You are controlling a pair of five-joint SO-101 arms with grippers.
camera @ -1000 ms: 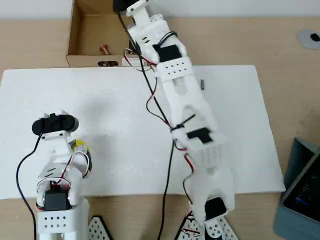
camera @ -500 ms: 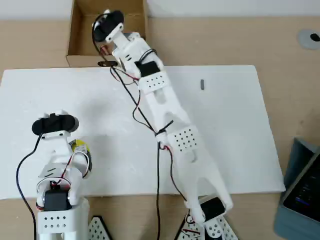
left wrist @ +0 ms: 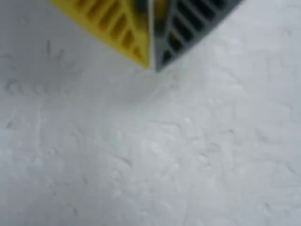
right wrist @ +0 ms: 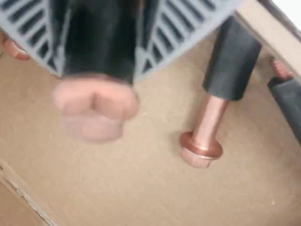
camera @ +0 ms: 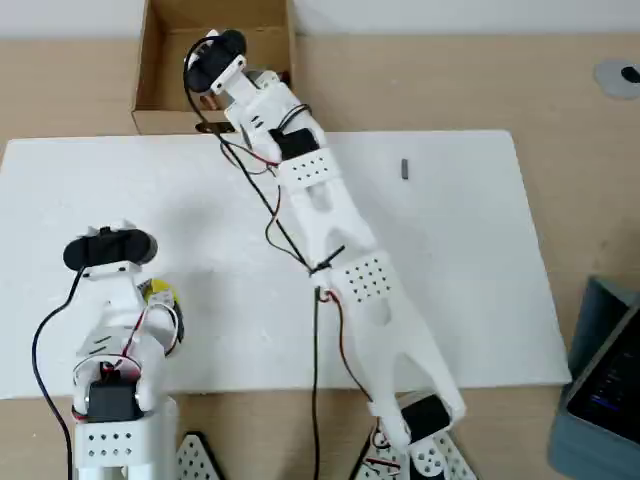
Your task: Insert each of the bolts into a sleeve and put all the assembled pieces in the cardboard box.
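Observation:
My right gripper (right wrist: pixel 101 66) hangs inside the cardboard box (right wrist: pixel 141 188), shut on an assembled piece: a black sleeve (right wrist: pixel 99 37) with a copper bolt head (right wrist: pixel 95 110) sticking out below. A second sleeved bolt (right wrist: pixel 214 103) lies on the box floor beside it, and a third (right wrist: pixel 287 89) shows at the edge. In the high view the right gripper (camera: pixel 210 85) is over the box (camera: pixel 150 70) at the table's far left. My left gripper (left wrist: pixel 151 61) is shut with nothing in it, just above the white board; the high view shows it (camera: pixel 155 295) at the near left.
The white foam board (camera: pixel 450 280) covers most of the table. A small dark piece (camera: pixel 404 169) lies on it at the far right. A grey device (camera: pixel 605 390) stands at the near right edge. The right arm stretches diagonally across the board.
The right arm swung left from the box's right corner to over its middle, carrying the sleeved bolt. The left arm has kept still.

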